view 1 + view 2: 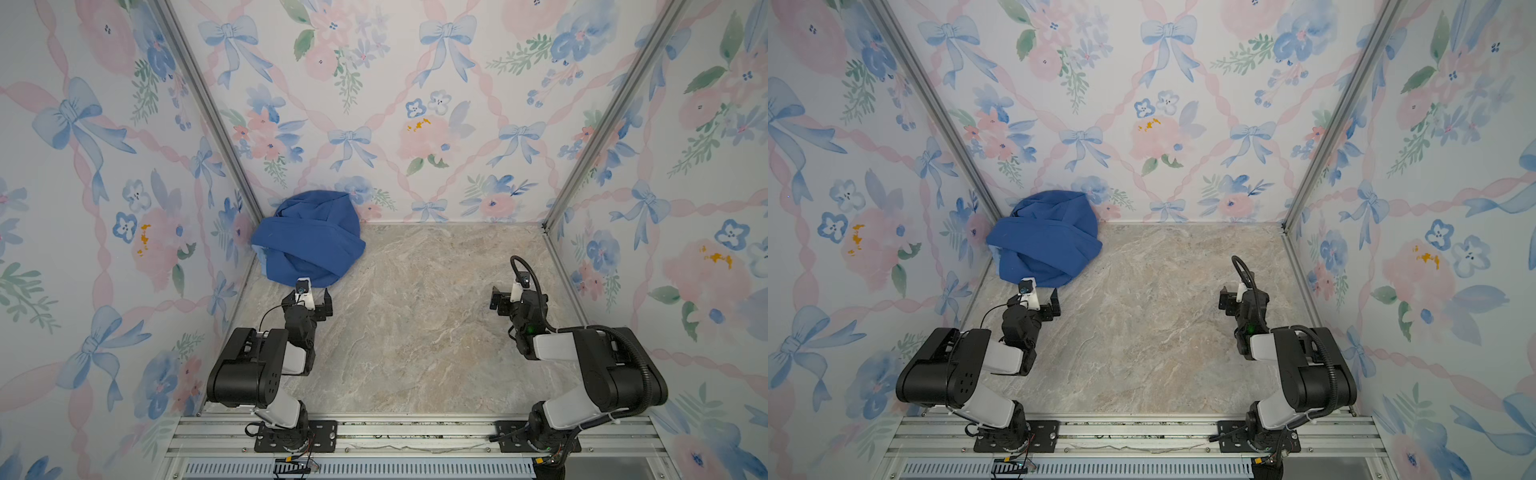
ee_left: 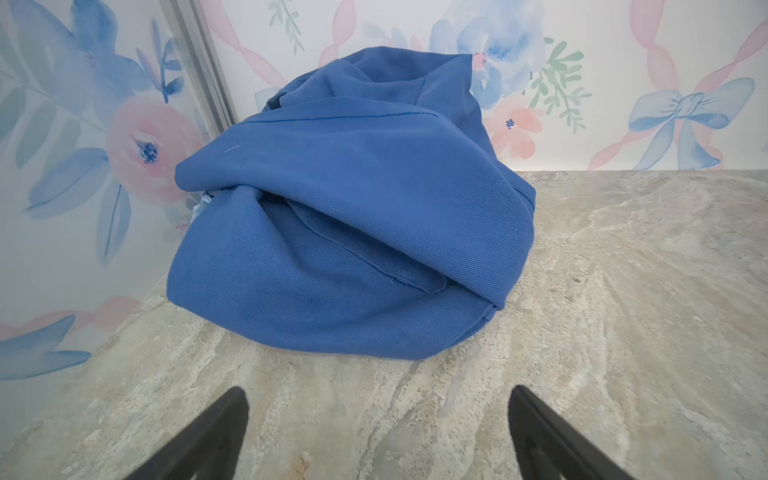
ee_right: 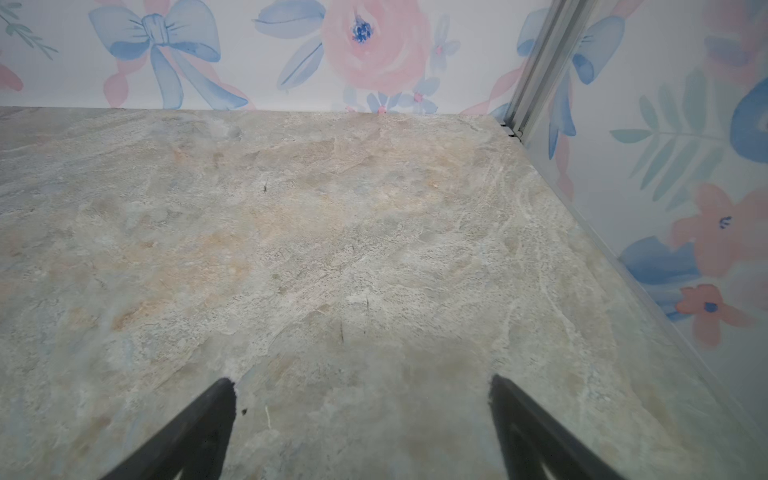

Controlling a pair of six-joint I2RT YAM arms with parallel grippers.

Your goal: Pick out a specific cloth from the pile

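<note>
start of the pick: target almost buried, both arms empty

the pile (image 1: 309,241) sits in the far left corner of the table (image 1: 424,332), pressed against both walls. nearly all that shows is the royal-blue cloth (image 2: 353,199), folded over itself in thick rolls. the cloth (image 2: 201,208) that is wanted, pale sky-blue, shows only as a small sliver poking out on the wall side of the heap, under a royal-blue fold. in both top views it is a faint pale patch at that same edge. collar and label not visible. no green fabric seen.

left gripper (image 2: 376,399): jaws spread wide, nothing between them, low over bare table just short of the pile's near edge. right gripper (image 3: 361,382): jaws likewise spread and empty, facing bare table, well apart from the pile.

judgement: the step in hand is the approach, with no fabric touched yet. the next move likely falls to the left arm. it would work round to the wall side, or lift the royal-blue fold off first, then pinch the pale edge alone. risks: the thick blue cloth gets caught in the pinch too, or the wall crowds the fingers.
</note>
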